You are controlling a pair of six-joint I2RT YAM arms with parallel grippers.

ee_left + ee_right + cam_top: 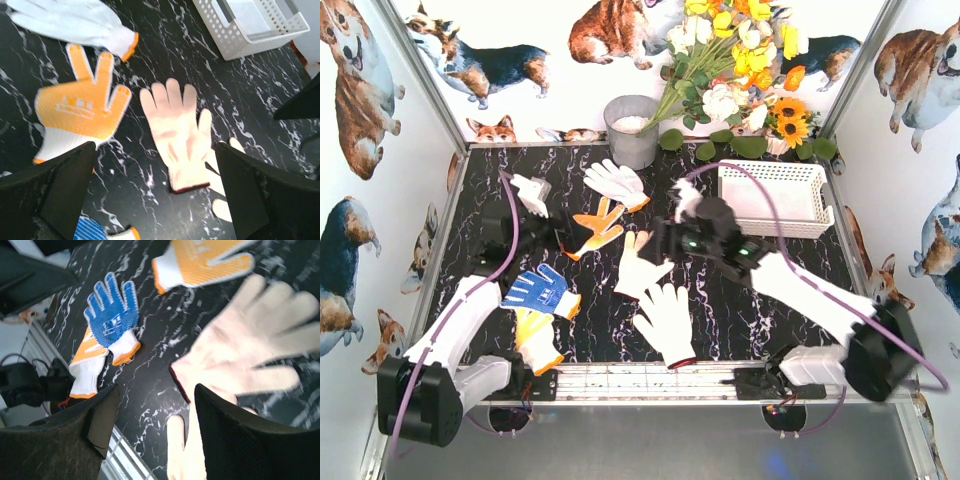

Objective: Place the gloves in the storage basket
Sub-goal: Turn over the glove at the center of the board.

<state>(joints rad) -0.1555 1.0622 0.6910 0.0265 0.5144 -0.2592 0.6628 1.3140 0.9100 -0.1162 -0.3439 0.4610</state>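
Observation:
Several gloves lie spread over the black marble table. A white one with an orange cuff (616,183) is at the back, with an orange-palmed one (598,227) in front of it. A beige one (642,265) and a pale one (667,320) lie in the middle. A blue-palmed one (540,291) and a yellow one (535,340) are at the left. The white lattice storage basket (772,197) stands back right with no glove in it. My right gripper (662,240) hovers open high above the beige glove (245,340), holding nothing. My left gripper (542,232) is wide open beside the orange-palmed glove (75,105), holding nothing.
A grey metal bucket (631,130) stands at the back centre. A bunch of yellow and white flowers (740,60) leans over the back right corner. A metal rail (650,380) runs along the near edge. Corgi-print walls close in three sides.

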